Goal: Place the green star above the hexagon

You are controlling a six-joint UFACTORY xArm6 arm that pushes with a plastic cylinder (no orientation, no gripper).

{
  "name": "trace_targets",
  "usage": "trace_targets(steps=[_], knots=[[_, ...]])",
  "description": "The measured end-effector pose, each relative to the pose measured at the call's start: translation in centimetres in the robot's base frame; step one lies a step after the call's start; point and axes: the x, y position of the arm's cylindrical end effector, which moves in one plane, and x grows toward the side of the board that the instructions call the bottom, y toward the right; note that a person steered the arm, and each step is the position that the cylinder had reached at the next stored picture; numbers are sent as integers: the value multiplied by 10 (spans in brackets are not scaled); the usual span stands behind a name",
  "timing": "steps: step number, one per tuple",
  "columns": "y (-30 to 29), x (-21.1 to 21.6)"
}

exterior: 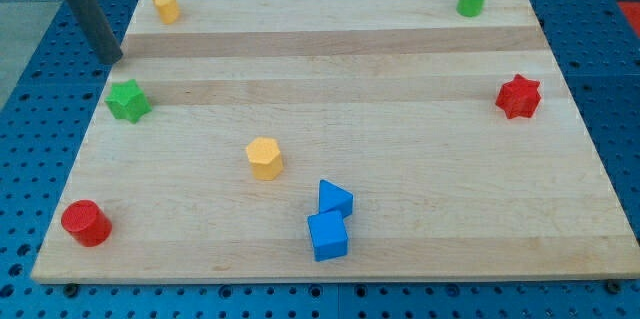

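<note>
Jaws none: bare tip [112, 60] above-left of green star [128, 100], apart; star flat, no long axis.

Looks like a robotics lab bench from here: wooden board [400, 89] as my counter, sitting on a blue perforated mounting plate [30, 79] with a regular hole grid, small coloured plastic test blocks scattered on it.

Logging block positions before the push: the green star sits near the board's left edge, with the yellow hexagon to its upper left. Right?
Not quite. The camera view shows the yellow hexagon block to the lower right of the green star block, not upper left. The star does sit near the wooden board's left edge.
</note>
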Motion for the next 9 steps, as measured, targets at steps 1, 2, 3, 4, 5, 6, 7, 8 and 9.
trace_targets(steps=[1, 2, 3, 4, 5, 6, 7, 8, 9], knots=[[0, 0], [0, 23], [3, 61], [5, 68], [25, 68], [40, 91], [40, 120], [42, 137], [45, 112]])
